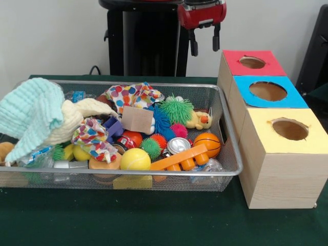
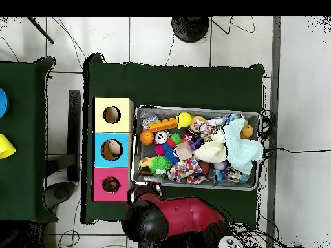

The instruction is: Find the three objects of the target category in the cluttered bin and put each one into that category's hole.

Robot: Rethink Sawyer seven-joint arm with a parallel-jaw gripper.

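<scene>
A wire mesh bin is heaped with toys and cloths. At its front lie a yellow ball, a small basketball and an orange plastic toy. Behind them are a green spiky ball, a duck plush, a metal can and a red ball. My gripper hangs open and empty, high behind the bin's right end, near the red box. The arm shows in the overhead view.
Three wooden boxes with holes stand in a row beside the bin: red-topped, blue-topped, yellow-topped. A mint cloth, a cream cloth and a patterned cloth cover toys.
</scene>
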